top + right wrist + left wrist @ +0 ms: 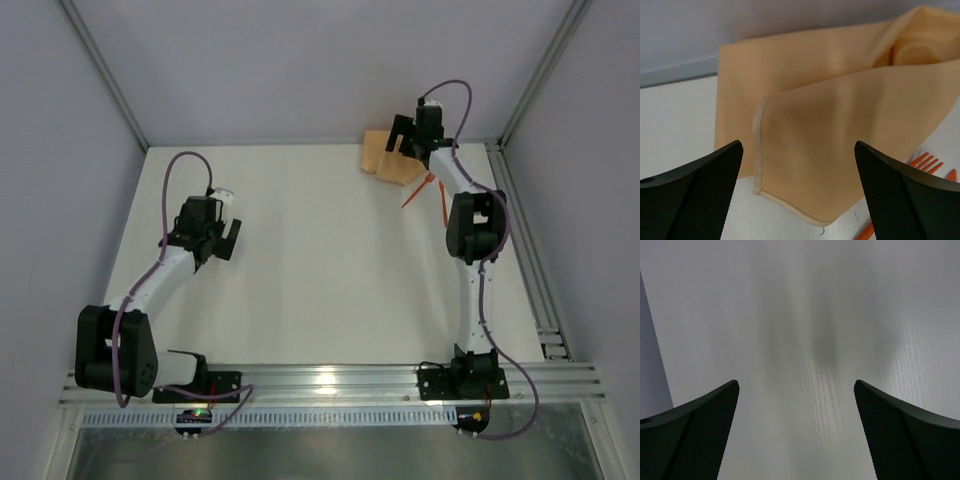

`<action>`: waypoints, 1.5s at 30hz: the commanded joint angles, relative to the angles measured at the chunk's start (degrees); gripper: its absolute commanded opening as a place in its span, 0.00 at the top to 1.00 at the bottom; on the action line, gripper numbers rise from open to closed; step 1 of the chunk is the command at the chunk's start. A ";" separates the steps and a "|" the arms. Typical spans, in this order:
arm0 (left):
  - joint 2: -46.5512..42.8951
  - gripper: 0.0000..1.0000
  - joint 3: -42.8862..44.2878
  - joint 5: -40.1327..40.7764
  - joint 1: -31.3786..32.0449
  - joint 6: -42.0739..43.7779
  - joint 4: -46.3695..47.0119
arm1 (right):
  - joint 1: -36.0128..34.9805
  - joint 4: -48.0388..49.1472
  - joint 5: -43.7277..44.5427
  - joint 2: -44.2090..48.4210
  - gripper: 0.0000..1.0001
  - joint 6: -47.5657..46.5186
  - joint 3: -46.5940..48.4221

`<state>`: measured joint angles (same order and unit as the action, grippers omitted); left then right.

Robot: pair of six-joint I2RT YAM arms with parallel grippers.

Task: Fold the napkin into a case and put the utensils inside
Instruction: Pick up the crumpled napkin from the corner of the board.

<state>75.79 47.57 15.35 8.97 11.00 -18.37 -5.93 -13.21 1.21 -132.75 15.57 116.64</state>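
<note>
Napkin [830, 125] rumpled, case not formed, utensils [924, 164] outside: task barely begun, we judge.
We record the napkin loosely doubled on the bench [320, 260]; utensils just beside the napkin, uncovered; right claw [797, 146] wide above the napkin, empty; left claw [796, 385] equally wide, empty, well apart from it.

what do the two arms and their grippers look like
The left arm and right arm each have white link tubes between chunky black joint housings, on a black base. A purple cable loops along each arm. The left gripper and right gripper are black, with tapering wedge-shaped fingers whose inner faces carry a fine dotted mesh texture. No markings are legible.
</note>
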 commanded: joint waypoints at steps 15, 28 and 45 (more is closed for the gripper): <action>-2.75 0.01 3.06 2.40 -0.27 0.60 -1.32 | -7.16 -23.87 8.54 -14.03 0.33 1.83 21.07; -6.62 0.01 3.67 2.05 -0.27 0.33 -2.19 | -7.95 -39.08 15.22 -19.04 0.41 -4.15 24.16; -9.96 0.01 5.69 -2.95 -0.27 1.30 -6.85 | -12.52 -31.44 7.51 -2.62 0.97 -14.51 15.81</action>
<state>67.35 50.50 15.57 8.97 11.27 -23.35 -16.25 -43.51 14.50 -145.16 6.11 130.87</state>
